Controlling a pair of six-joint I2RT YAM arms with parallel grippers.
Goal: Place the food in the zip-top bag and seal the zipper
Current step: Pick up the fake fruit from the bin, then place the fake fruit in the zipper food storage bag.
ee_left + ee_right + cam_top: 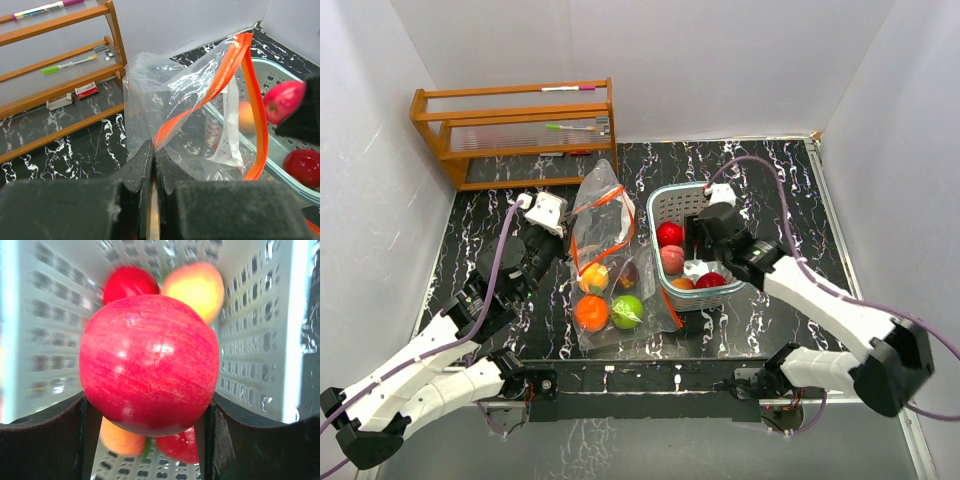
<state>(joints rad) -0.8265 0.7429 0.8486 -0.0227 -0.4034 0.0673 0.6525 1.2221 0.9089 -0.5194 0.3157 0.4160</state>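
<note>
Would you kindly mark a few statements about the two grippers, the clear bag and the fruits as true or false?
1. The left gripper is shut on the edge of the clear plastic zip-top bag. True.
2. The right gripper is empty. False: it grips a round glossy red fruit over the pale-blue slatted plastic basket.
3. An orange round fruit and a lime-green round fruit lie inside the bag. True.
4. The bag's orange zipper is sealed. False: the mouth gapes open.
5. The wooden rack stands at the near right. False: it stands at the far left.
</note>
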